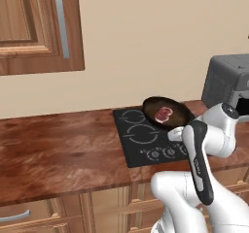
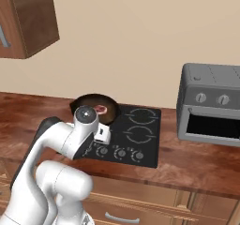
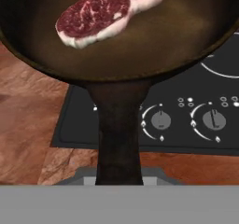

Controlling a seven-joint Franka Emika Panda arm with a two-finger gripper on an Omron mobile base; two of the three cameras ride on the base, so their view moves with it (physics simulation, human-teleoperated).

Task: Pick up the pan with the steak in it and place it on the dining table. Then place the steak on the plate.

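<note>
1. A white robot arm holds a black pan [image 1: 168, 111] above a cooktop [image 2: 126, 137] set into a wooden counter [image 1: 58, 149]; in the left base view the pan sits tilted and appears lifted clear of the burner rings.

2. The gripper [image 3: 119, 181] is clamped on the end of the pan's handle [image 3: 116, 134]. In the hand view the handle runs from the fingers at 6 o'clock straight up to the bowl at 12 o'clock, so the pan's long axis lies in line with the hand.

3. The steak [image 3: 109, 10], red with pale marbling, lies inside the pan near its middle, at about 12 o'clock from the gripper, with bare pan floor between it and the handle root. In the right base view the steak [image 2: 101, 109] peeks out just past the arm's wrist.

4. The cooktop's control knobs [image 3: 186, 120] show below the pan at roughly 3 o'clock of the handle, clear of it.

5. A grey toaster oven [image 2: 211, 104] stands on the counter at 3 o'clock of the cooktop, well apart from the pan.

6. Judged from this scene, the carry to the dining table is the step in hand, and the plating of the steak has not begun. All the load hangs ahead of the grip along the handle, so any turn of the wrist would likely swing the bowl widest and could slide the meat.
</note>
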